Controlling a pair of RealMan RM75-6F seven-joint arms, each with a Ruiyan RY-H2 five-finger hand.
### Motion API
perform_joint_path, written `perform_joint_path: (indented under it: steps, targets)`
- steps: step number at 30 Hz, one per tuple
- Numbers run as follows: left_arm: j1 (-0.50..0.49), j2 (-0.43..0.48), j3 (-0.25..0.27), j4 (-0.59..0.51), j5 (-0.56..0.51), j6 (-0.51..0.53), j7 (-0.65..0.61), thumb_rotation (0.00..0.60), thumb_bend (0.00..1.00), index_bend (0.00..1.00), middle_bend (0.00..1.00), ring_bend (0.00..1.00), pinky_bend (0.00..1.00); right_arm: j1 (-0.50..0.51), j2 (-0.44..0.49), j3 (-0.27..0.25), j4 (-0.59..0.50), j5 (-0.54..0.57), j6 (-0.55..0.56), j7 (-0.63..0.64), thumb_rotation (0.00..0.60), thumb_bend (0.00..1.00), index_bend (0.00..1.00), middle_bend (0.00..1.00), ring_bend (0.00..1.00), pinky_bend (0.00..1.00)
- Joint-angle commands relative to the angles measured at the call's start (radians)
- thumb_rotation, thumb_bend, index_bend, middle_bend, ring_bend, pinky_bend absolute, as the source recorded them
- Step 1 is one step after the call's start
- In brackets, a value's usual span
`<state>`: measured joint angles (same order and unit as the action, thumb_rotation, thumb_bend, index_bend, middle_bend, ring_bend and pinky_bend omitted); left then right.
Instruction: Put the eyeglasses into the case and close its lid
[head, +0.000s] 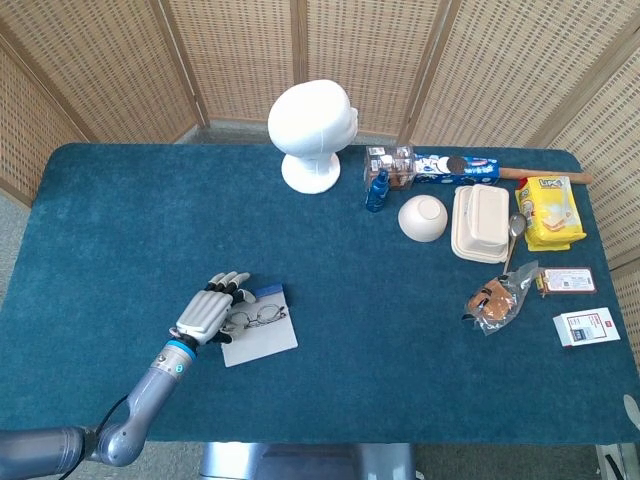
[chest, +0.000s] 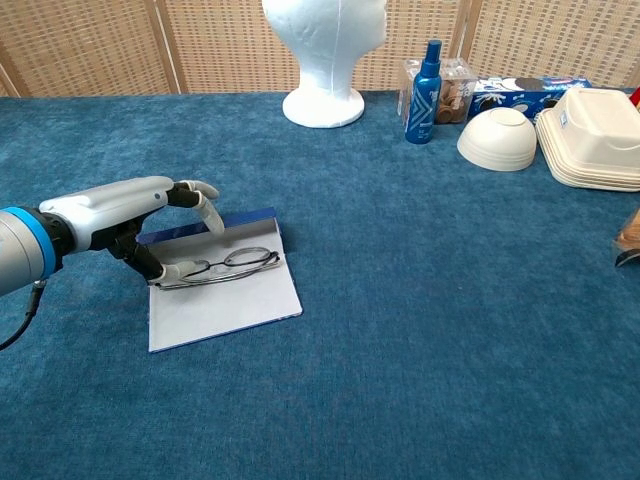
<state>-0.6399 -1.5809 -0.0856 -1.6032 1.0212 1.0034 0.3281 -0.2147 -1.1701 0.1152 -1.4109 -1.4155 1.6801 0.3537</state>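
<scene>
While the left hand (chest: 135, 215) hovers at the near-left of the table, its fingers are loosely spread over one end of the eyeglasses (chest: 222, 264), and whether the thumb below touches the frame I cannot tell. The glasses lie on the pale open flap of the flat case (chest: 235, 305), just in front of its blue edge. Thin wire frame, light, easily bent, lenses that will smudge: best pinched gently at the temple or bridge, not the lenses. The right hand is out of sight in both views.
</scene>
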Motion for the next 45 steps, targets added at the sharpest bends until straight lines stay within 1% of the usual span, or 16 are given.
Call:
perform_joint_path:
  steps: [1,3,7,10,13,18,23,31,36,41,45]
  targets:
    - [0.012,0.006,-0.002,-0.018,0.025,0.028,-0.005,0.600,0.29,0.10,0.02,0.00,0.00,0.000,0.000,0.000,0.000,-0.001,0.000,0.000,0.547,0.24,0.05,0.17,0.00,0.17]
    - [0.016,0.010,-0.004,-0.030,0.037,0.042,-0.004,0.600,0.27,0.08,0.01,0.00,0.00,0.001,0.000,0.001,0.000,-0.002,0.001,-0.001,0.545,0.24,0.05,0.17,0.00,0.17]
    - [0.020,0.005,-0.006,-0.034,0.046,0.067,0.024,0.600,0.27,0.06,0.00,0.00,0.00,0.001,0.000,0.001,0.000,-0.002,0.000,0.001,0.540,0.24,0.05,0.17,0.00,0.17]
    - [0.018,-0.011,-0.001,-0.026,0.040,0.078,0.066,0.600,0.27,0.06,0.00,0.00,0.00,-0.001,-0.001,0.001,0.003,-0.001,0.001,0.005,0.536,0.24,0.05,0.17,0.00,0.17]
    - [0.013,-0.031,0.004,-0.017,0.012,0.072,0.109,0.600,0.27,0.06,0.00,0.00,0.00,-0.003,-0.002,0.001,0.007,-0.001,0.003,0.011,0.531,0.24,0.05,0.17,0.00,0.17]
    - [0.007,-0.052,0.004,-0.012,-0.003,0.068,0.141,0.600,0.26,0.06,0.00,0.00,0.00,-0.007,-0.001,0.001,0.013,0.001,0.007,0.020,0.531,0.24,0.05,0.17,0.00,0.17]
    - [0.004,-0.071,0.000,0.005,-0.002,0.089,0.178,0.600,0.26,0.06,0.00,0.00,0.00,-0.008,-0.002,0.001,0.017,-0.001,0.008,0.026,0.528,0.24,0.05,0.17,0.00,0.17]
    - [-0.016,-0.118,-0.017,0.055,-0.041,0.116,0.289,0.600,0.26,0.08,0.00,0.00,0.00,-0.017,-0.002,0.001,0.021,0.002,0.015,0.034,0.522,0.24,0.05,0.17,0.00,0.17]
    - [-0.025,-0.133,-0.034,0.064,-0.069,0.105,0.296,0.600,0.26,0.08,0.00,0.00,0.00,-0.022,-0.001,0.000,0.020,0.001,0.019,0.045,0.519,0.24,0.05,0.17,0.00,0.17]
    - [-0.026,-0.148,-0.050,0.082,-0.073,0.120,0.296,0.600,0.26,0.09,0.00,0.00,0.00,-0.022,0.000,-0.001,0.021,0.001,0.015,0.050,0.513,0.24,0.05,0.17,0.00,0.17]
    - [-0.034,-0.153,-0.062,0.092,-0.098,0.101,0.295,0.600,0.26,0.10,0.00,0.00,0.00,-0.021,0.000,0.000,0.022,0.000,0.014,0.053,0.511,0.24,0.05,0.17,0.00,0.17]
